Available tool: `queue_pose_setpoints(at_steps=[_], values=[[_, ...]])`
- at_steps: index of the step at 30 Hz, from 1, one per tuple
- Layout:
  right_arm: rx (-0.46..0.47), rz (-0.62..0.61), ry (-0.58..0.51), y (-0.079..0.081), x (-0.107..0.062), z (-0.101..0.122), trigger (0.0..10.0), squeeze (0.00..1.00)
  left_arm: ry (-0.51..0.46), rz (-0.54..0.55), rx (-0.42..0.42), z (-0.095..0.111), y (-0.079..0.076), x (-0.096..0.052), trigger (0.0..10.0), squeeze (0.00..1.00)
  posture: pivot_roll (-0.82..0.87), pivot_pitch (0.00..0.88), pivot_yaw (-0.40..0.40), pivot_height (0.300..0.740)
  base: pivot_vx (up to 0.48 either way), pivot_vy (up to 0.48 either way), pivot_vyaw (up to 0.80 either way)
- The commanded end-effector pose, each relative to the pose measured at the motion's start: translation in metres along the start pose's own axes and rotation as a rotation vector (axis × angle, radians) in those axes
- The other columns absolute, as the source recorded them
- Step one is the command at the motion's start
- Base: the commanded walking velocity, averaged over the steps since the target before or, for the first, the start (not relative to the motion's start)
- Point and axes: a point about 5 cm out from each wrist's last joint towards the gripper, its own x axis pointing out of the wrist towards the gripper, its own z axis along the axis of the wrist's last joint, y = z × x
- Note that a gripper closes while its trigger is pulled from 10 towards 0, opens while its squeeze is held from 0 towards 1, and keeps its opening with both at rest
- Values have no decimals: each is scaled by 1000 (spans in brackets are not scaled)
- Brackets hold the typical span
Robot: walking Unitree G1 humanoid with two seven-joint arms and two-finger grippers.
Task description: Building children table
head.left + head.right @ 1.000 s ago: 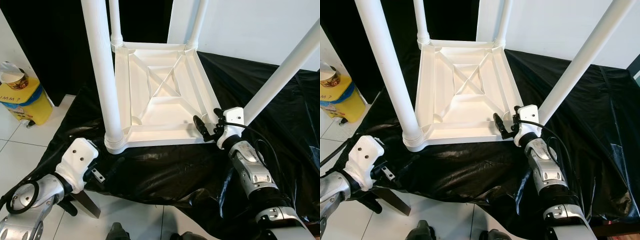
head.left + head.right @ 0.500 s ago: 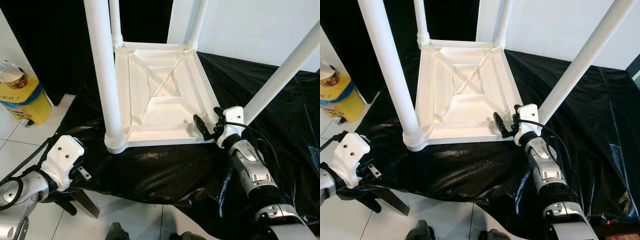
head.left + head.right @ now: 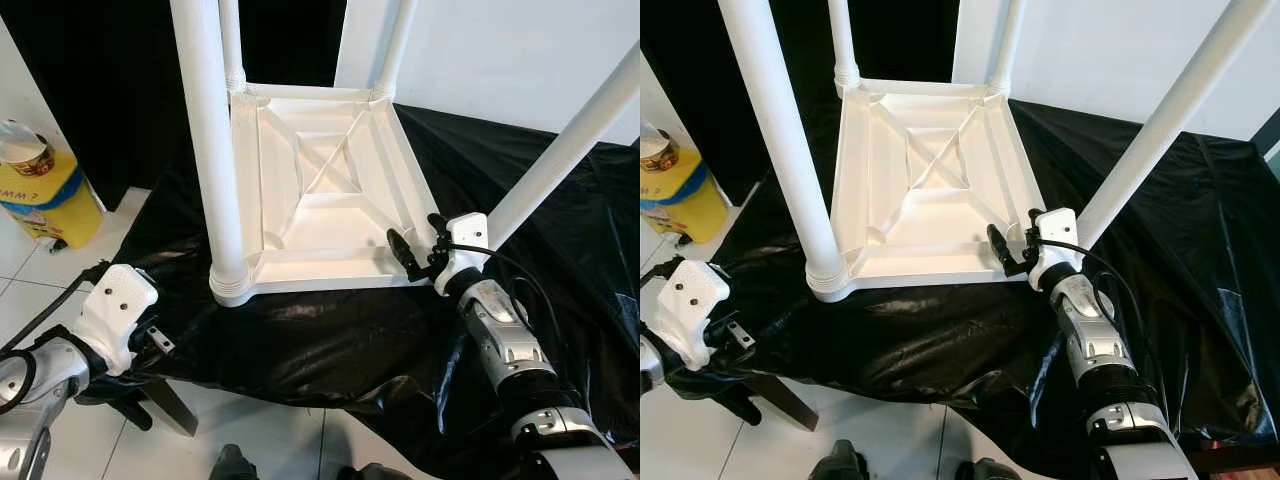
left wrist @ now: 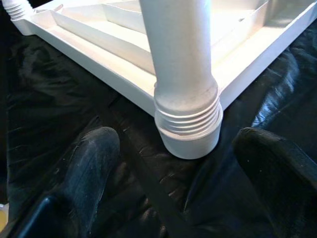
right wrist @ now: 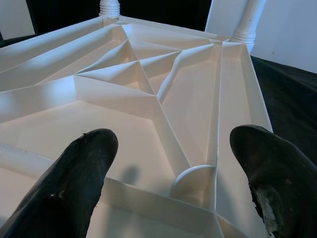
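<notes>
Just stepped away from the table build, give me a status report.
Left gripper open, off the near-left leg. Right gripper open over upturned tabletop at near-right corner. Nothing in the way.

1. The floor (image 3: 40,275) was of pale tiles with thin dark joints, bare at the robot's near left.
2. A black sheet (image 3: 330,330), wrinkled and glossy, lay spread over a work table, its crumpled edge running along the near side.
3. A white table (image 3: 320,190) lay upside down on the sheet, underside ribs up, with legs standing at its corners.
4. A yellow bin (image 3: 50,205) stood on the tiles at the far left, just off the sheet's edge.
</notes>
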Motion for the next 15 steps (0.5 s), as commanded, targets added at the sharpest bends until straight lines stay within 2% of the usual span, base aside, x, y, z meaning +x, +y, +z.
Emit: queue_pose_setpoints(at_steps=[1, 10, 15], values=[[-14, -47, 8, -16, -5, -1, 10000, 0, 1, -5, 11, -1, 1, -1, 10000, 0, 197, 95, -160, 740, 0, 0, 0], [-43, -60, 15, -25, -10, 0, 10000, 0, -1, 42, 32, -4, 19, 1, 10000, 0, 159, 93, -157, 740, 0, 0, 0], [-51, -79, 17, -30, -12, 1, 10000, 0, -2, 45, 38, -3, 24, 2, 10000, 0, 142, 89, -146, 740, 0, 0, 0]])
